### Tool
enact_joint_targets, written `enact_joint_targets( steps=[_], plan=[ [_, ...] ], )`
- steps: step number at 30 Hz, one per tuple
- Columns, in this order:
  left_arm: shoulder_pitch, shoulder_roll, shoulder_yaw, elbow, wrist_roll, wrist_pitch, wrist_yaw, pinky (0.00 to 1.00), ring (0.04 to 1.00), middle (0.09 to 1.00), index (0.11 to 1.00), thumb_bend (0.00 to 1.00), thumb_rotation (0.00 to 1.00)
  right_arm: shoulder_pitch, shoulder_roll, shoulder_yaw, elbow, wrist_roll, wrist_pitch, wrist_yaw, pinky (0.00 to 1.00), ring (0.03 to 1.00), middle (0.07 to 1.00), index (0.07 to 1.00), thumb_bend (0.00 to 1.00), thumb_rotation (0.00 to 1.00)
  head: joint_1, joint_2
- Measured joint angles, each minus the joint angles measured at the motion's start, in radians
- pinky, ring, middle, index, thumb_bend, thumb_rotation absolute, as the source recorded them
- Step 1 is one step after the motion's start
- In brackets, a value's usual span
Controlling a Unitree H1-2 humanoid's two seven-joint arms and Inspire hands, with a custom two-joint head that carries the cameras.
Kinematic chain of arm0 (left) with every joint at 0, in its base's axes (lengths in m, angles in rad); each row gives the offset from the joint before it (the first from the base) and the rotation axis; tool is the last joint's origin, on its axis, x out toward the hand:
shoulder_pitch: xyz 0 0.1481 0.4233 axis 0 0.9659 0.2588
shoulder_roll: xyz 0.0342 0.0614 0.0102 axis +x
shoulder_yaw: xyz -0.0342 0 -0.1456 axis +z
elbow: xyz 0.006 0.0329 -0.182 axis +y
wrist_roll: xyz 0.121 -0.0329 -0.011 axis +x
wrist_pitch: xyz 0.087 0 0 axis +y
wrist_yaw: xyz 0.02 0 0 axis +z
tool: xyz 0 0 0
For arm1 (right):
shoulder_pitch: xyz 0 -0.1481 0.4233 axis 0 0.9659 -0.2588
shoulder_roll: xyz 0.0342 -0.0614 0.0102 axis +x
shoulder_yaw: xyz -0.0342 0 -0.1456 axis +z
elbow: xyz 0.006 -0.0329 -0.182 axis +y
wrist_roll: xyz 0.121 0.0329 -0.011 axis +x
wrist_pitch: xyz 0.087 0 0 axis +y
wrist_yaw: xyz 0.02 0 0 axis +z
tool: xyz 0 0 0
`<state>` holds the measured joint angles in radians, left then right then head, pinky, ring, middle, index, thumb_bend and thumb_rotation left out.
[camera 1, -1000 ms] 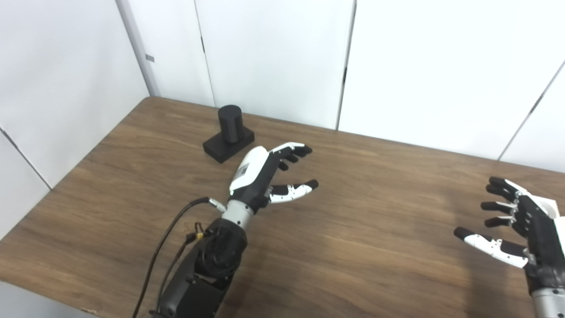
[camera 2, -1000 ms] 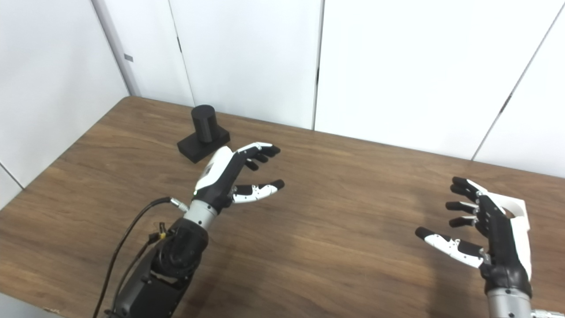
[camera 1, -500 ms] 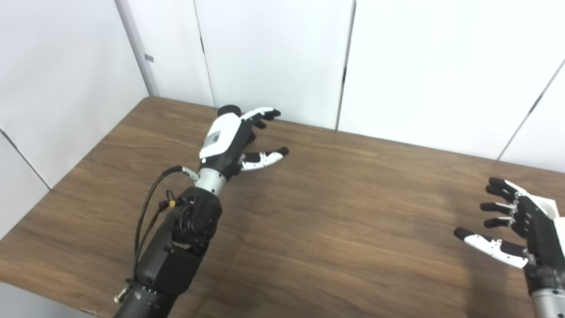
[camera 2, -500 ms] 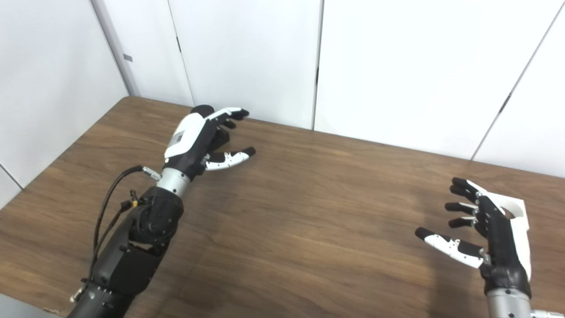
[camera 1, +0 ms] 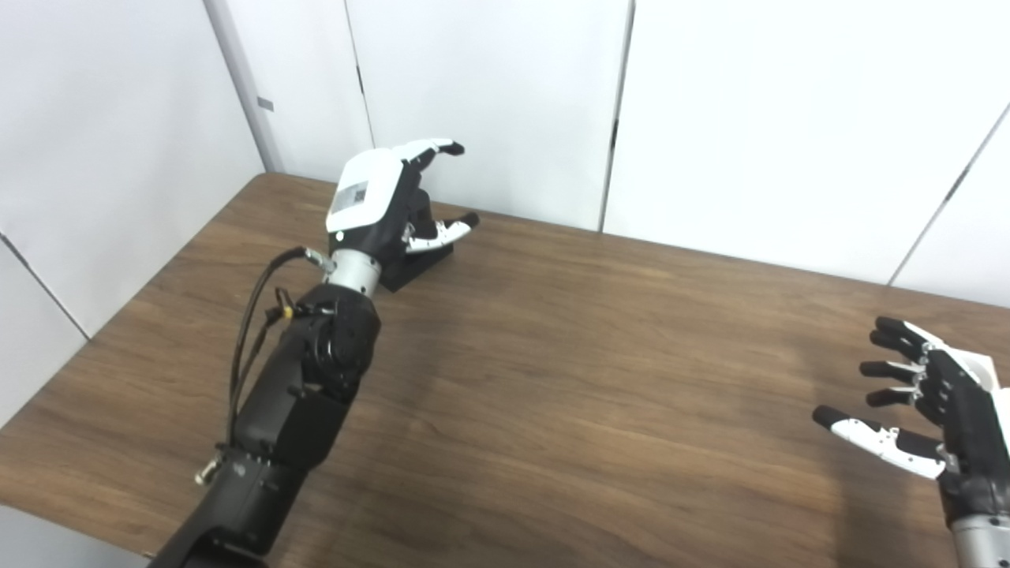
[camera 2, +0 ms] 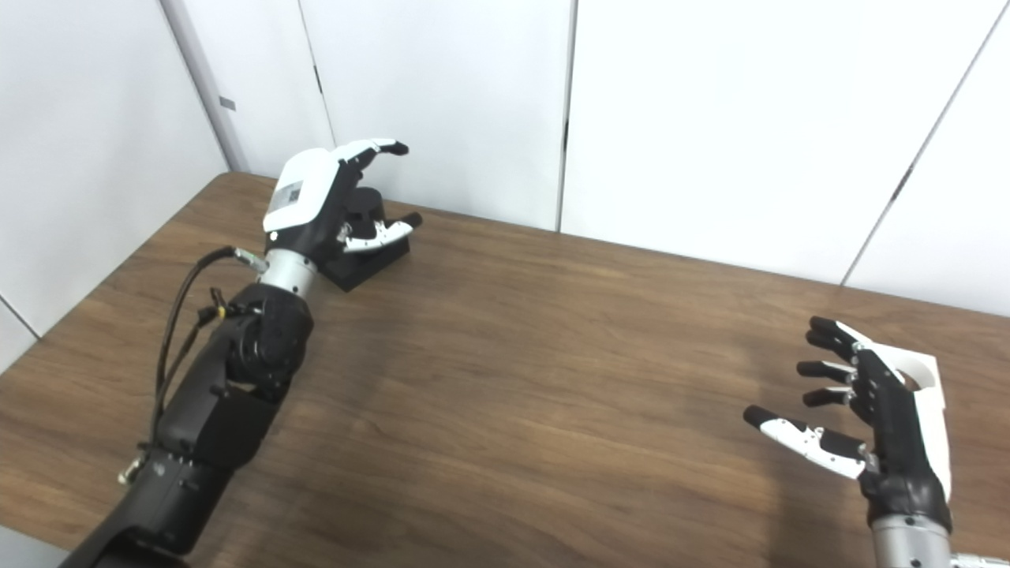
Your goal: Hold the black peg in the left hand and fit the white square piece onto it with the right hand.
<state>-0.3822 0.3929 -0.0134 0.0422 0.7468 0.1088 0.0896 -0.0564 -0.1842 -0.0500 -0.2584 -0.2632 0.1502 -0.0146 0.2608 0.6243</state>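
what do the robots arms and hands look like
Both hands, left hand and right hand, have white backs, black palms and black-tipped fingers with white thumb segments. The left's back carries a small square code marking, above a silver wrist, black arm and looping black cables.

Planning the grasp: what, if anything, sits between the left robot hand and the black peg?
Nothing visible. The left robot hand is open at the black peg, fingers above it and thumb in front, with only bare table around.

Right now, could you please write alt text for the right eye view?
The robot's left hand, fingers apart, reaches around the black peg on its square base at the far left of the brown wooden table. The right hand hangs open, empty, near right.
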Motion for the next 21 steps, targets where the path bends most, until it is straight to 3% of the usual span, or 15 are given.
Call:
enact_joint_targets(
  steps=[7, 12, 21],
  plan=[
    [-0.038, 0.051, -0.006, 0.074, 0.048, 0.012, 0.031, 0.72, 0.925, 0.877, 0.8, 0.75, 0.28, 0.0, 0.0, 0.0, -0.001, -0.001, 0.0, 0.0, 0.52, 0.666, 0.788, 0.794, 0.67, 0.0, 0.0, 0.0],
    [-0.059, 0.078, -0.013, 0.124, 0.068, 0.063, 0.025, 0.76, 0.942, 0.906, 0.825, 0.78, 0.37, 0.001, 0.0, 0.0, -0.002, 0.0, 0.0, 0.0, 0.51, 0.664, 0.786, 0.793, 0.67, 0.0, 0.0, 0.0],
    [-0.07, 0.111, -0.011, 0.135, 0.045, 0.2, -0.072, 0.75, 0.935, 0.903, 0.817, 0.86, 0.46, 0.001, 0.001, -0.001, -0.011, 0.002, 0.007, 0.0, 0.53, 0.667, 0.793, 0.796, 0.64, 0.0, 0.0, 0.0]
  ],
)
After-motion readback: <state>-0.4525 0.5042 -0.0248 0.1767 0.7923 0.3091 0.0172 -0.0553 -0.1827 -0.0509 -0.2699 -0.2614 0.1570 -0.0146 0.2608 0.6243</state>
